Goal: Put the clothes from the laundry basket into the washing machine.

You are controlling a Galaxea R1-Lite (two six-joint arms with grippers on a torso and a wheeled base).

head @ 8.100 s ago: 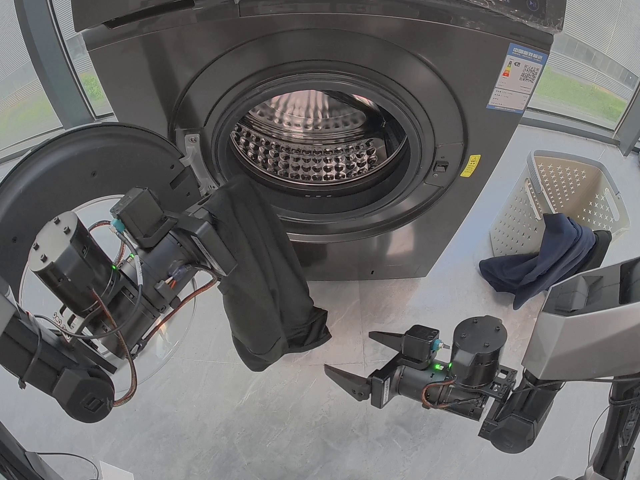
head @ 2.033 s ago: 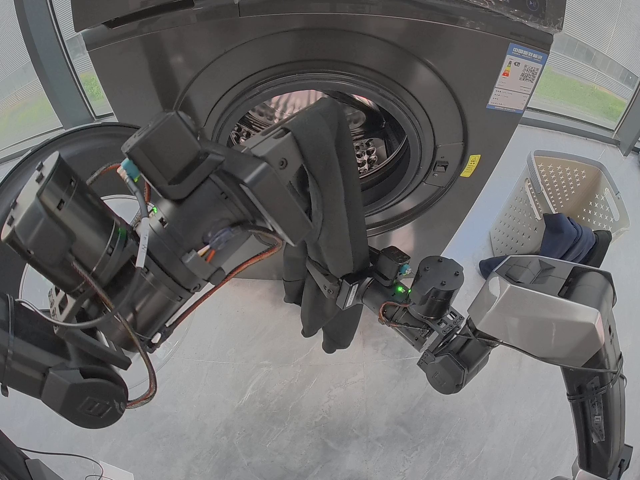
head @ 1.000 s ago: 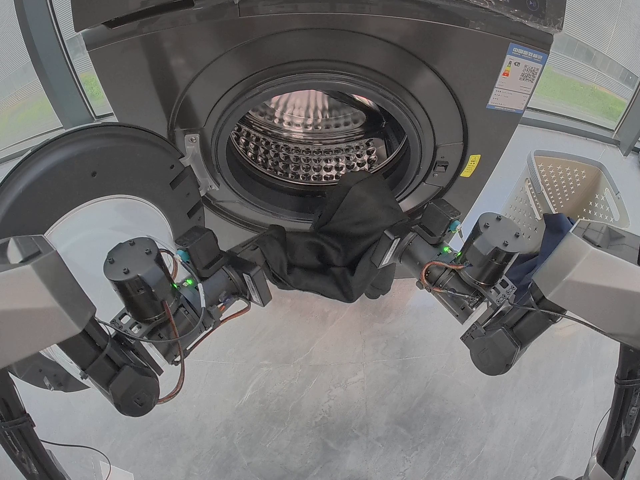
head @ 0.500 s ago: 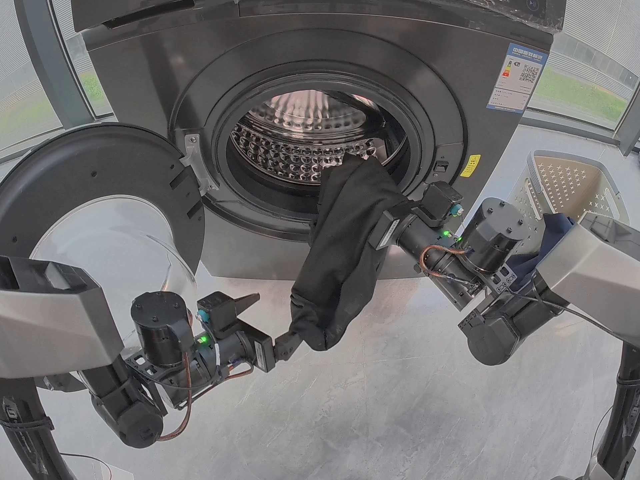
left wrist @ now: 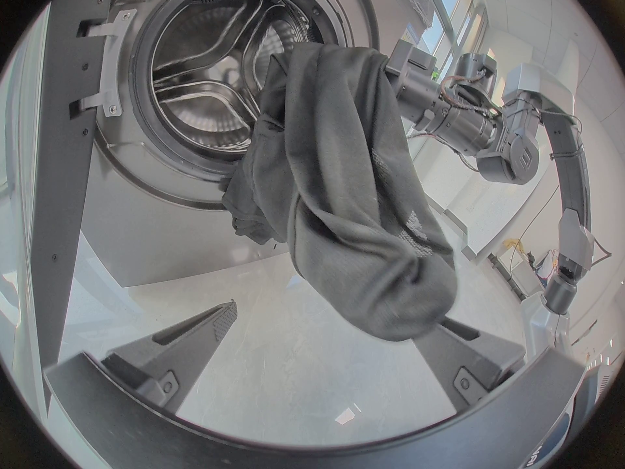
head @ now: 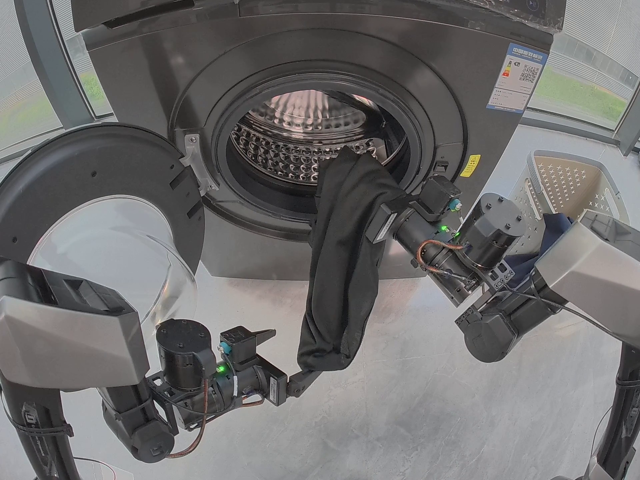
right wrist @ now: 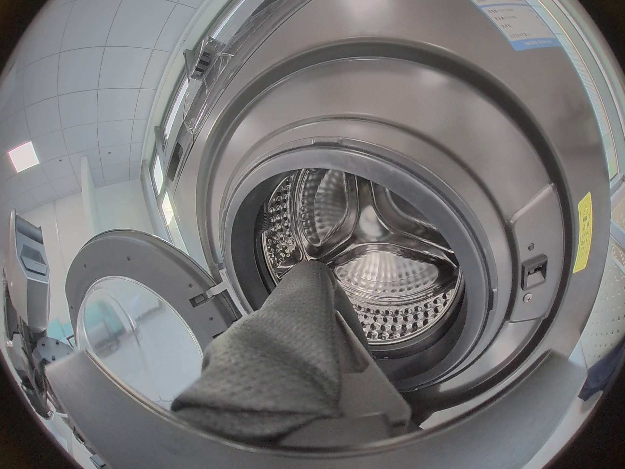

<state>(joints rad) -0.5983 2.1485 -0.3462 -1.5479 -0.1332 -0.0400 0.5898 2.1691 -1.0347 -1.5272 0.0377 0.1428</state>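
the dark grey front-loading washing machine (head: 167, 81) stands with its round door with a clear window (head: 87, 168) swung wide open to the robot's left, and the perforated steel drum (head: 300, 135) shows through the opening. the right arm comes in from the robot's right, bent at the elbow and angled upward, with its wrist level with the lower right of the opening. the left arm is folded low, close above the pale grey tiled floor (head: 413, 421), and its forearm lies nearly level, pointing toward the machine's front. the white perforated plastic laundry basket (head: 573, 181) sits on the floor to the right of the machine, partly behind the right arm.

the long black fabric garment (head: 343, 268) is outside the drum. its top is bunched over the right tool (head: 363, 208) at the lip of the opening. the rest hangs straight down in front of the machine as a limp, twisted column with a rounded, folded end clear of the floor. up close its weave looks fine and meshy. a navy blue cloth (head: 557, 225) lies over the basket's near rim.

the right tool is clenched on the garment's upper part, its fingers buried in the cloth. the left tool (head: 296, 352) is released, fingers spread wide. one finger touches the garment's hanging end from below, and the other points up, apart from it.
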